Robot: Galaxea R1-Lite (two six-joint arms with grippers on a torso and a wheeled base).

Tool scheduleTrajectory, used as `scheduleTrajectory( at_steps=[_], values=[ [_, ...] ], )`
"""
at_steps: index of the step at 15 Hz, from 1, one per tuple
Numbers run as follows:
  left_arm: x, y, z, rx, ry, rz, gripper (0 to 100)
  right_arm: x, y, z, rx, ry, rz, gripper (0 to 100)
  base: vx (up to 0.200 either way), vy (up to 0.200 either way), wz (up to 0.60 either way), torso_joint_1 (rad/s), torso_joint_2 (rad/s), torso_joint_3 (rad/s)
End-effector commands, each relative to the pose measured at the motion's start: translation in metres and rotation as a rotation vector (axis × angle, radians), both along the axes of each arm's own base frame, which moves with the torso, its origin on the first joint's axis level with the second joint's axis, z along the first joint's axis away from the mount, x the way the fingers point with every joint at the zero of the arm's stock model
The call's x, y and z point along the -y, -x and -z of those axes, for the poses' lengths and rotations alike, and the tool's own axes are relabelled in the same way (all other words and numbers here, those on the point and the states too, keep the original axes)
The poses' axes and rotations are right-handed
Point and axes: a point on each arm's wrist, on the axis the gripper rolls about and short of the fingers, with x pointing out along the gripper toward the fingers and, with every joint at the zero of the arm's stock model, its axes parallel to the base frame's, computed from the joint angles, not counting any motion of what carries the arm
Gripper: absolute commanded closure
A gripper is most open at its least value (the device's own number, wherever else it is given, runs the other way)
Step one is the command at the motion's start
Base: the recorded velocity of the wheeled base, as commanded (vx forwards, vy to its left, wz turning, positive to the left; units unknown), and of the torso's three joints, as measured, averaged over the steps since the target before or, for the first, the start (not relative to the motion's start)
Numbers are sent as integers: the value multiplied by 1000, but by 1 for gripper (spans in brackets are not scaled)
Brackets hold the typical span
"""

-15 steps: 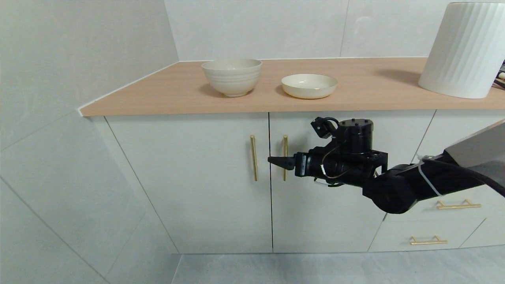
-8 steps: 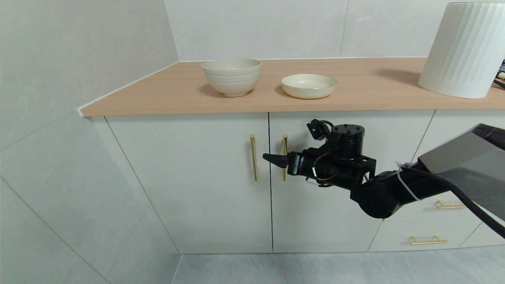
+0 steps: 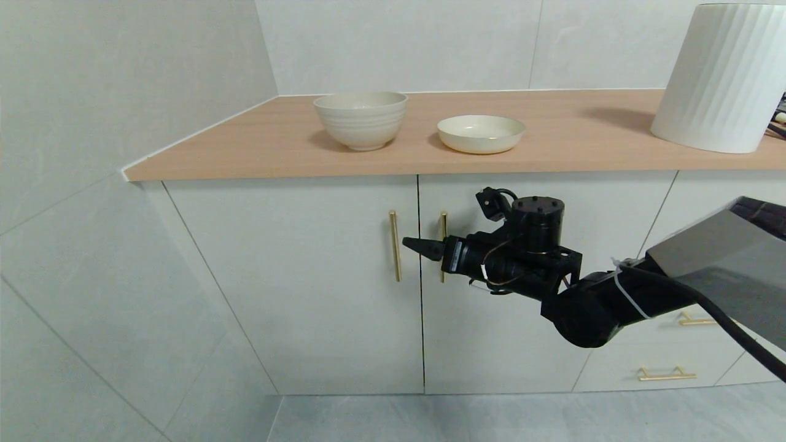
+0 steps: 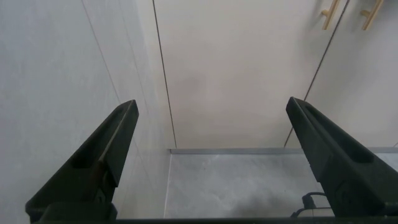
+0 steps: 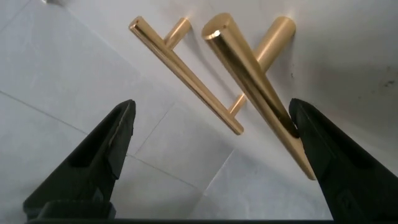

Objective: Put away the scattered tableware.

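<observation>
Sitting upright on worktop [image 3: 258, 153]: ribbed bowl [image 3: 361, 120], with shallow dish [image 3: 481, 133] near it, not touching. Below, two cabinet doors shut; left-door handle [image 3: 394, 245] and right-door handle [image 3: 443, 224] flank seam. Right tool [image 3: 420, 247] level with handles, tip between them, fingers apart, nearer handle close to one finger. Left tool [image 4: 211, 115] low, fingers spread wide, facing cabinet foot and floor [image 4: 236, 186]. White ribbed container [image 3: 724, 73] at worktop's right end.

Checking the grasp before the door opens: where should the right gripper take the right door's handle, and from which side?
Take the right door's handle at mid-length, from the right side, along the door, one finger behind the bar and one in front. The thin bar stands upright, clear of the door. The right gripper is open at that height.
</observation>
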Motion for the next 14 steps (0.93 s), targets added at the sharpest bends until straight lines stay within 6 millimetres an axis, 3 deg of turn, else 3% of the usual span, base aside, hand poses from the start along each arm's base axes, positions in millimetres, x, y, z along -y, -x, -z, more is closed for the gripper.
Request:
scheduleTrajectory(
  at_steps=[1, 8, 14],
  values=[
    [0, 0, 0, 0, 0, 0, 0, 0, 4, -3, -4, -2, -11, 0, 0, 0, 0, 0, 0, 0],
    [0, 0, 0, 0, 0, 0, 0, 26, 48, -20, -75, -24, -224, 0, 0, 0, 0, 0, 0, 0],
    [0, 0, 0, 0, 0, 0, 0, 62, 102, -15, -123, -14, -353, 0, 0, 0, 0, 0, 0, 0]
  ],
)
